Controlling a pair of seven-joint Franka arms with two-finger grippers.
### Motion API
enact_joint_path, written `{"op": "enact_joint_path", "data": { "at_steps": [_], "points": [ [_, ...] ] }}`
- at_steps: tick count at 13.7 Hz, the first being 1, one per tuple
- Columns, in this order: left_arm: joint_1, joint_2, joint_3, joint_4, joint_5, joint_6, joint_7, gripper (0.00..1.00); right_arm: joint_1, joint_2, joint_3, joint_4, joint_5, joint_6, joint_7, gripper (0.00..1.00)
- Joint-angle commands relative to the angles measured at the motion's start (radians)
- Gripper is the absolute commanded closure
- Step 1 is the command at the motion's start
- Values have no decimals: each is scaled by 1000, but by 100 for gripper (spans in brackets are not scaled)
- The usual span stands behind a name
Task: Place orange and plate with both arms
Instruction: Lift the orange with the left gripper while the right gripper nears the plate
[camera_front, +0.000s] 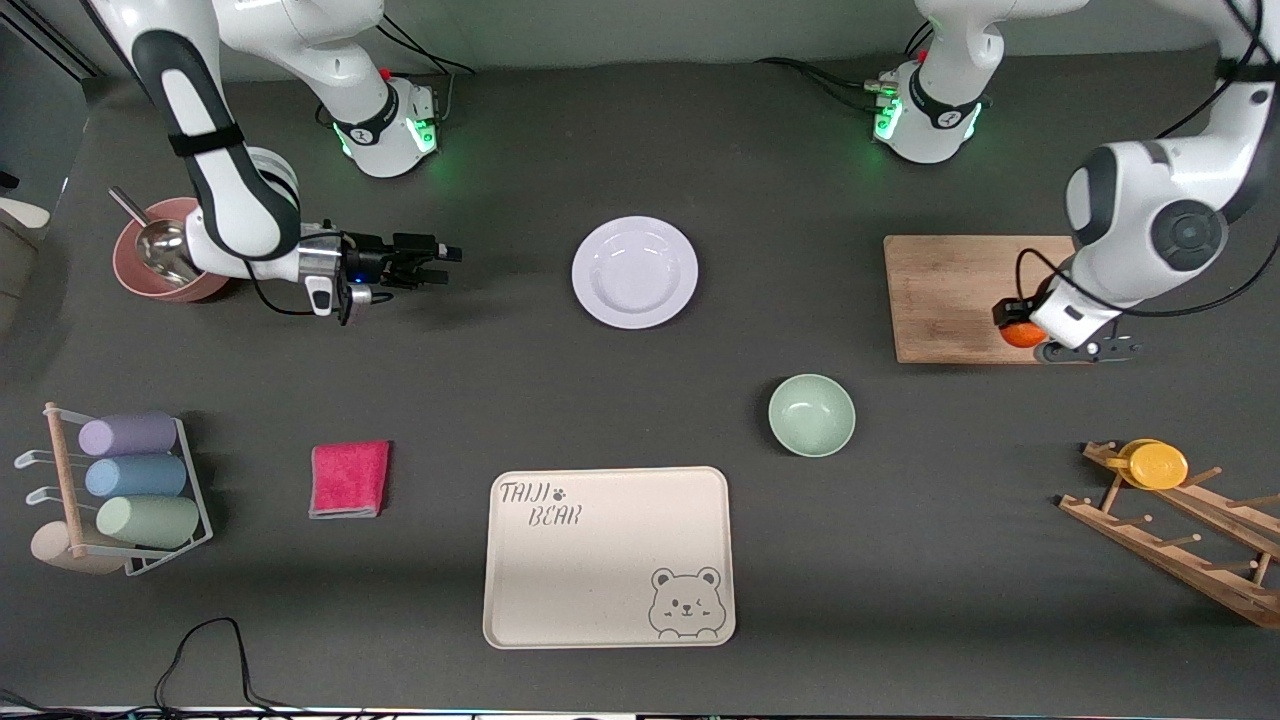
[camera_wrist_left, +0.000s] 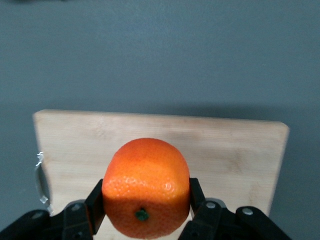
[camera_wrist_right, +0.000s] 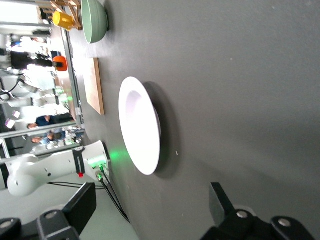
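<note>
The right tool (camera_front: 432, 262) hovers spread over bare dark counter (camera_front: 500, 380) toward the right arm's end, beside the round glossy white plate (camera_front: 635, 271) lying flat mid-counter. At the left arm's end, the left tool (camera_front: 1030, 322) pinches the small bright-orange dimpled orange (camera_wrist_left: 146, 187) just above the pale wooden cutting board (camera_front: 960, 295). The round fruit may roll out of the narrow pads (camera_wrist_left: 94, 206); the plate's low rim could slip a sideways pinch.

Bare table is lying around the plate (camera_front: 634, 271); the green bowl (camera_front: 811, 414) is sitting at its 4 o'clock.
</note>
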Motion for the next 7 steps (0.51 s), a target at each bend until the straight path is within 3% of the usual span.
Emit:
{"op": "enact_joint_path", "data": {
  "at_steps": [1, 5, 7],
  "points": [
    [-6, -70, -33, 200, -1, -306, -17, 100, 5, 93, -3, 13, 100, -45, -74, 0],
    [-9, -53, -80, 556, -35, -682, -18, 100, 6, 187, -3, 15, 157, -54, -178, 0],
    [-12, -52, -123, 614, -64, -727, -49, 100, 6, 198, -3, 15, 162, -55, -186, 0]
  ]
}}
